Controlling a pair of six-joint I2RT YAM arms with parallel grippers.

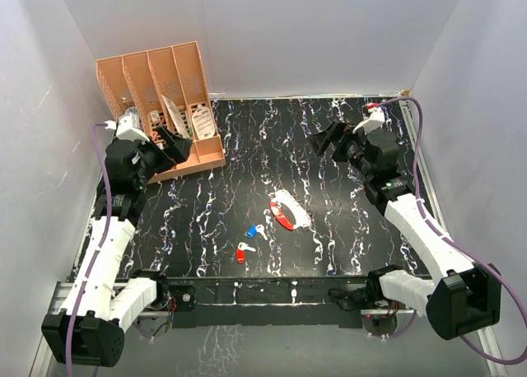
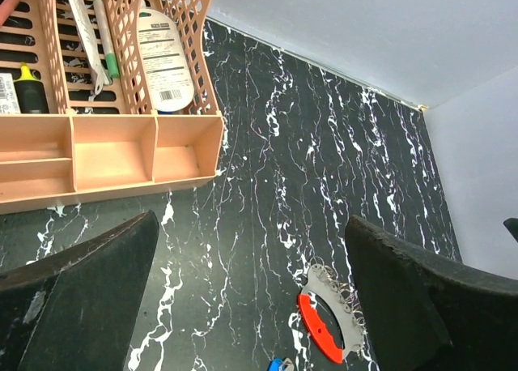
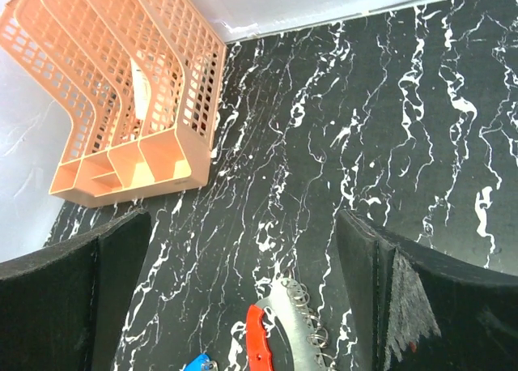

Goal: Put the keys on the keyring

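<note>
- On the black marbled table [image 1: 247, 138], slightly to the right of its middle, the keyring [image 1: 286, 211] lies flat: an oval loop with one side a red curved strip and the other side a whitish-grey band
- Near the keyring, toward the near left, lies the key with the blue head [image 1: 250, 231]; it is close to the loop but does not touch it
- The key with the red head [image 1: 242, 252] lies a bit further from the keyring in the same direction, just beside the blue one
- Both keys lie loose on the table, and neither one is threaded on the keyring
- The left gripper [image 1: 170, 146] hangs in the air well apart from the keyring, to its far left; its jaws are spread wide and they hold nothing
- In the left wrist view its dark fingers [image 2: 89, 290] stand at both sides of the picture, with the keyring low between them
- The right gripper [image 1: 328, 138] hangs beyond the keyring, to its far right; its jaws are also spread wide, with nothing between the fingers [image 3: 421, 298]
- The peach-coloured desk organizer [image 1: 169, 97] stands well apart from the keyring, to its far left and just beside the left gripper; its lattice compartments hold pens and a white labelled tube
</note>
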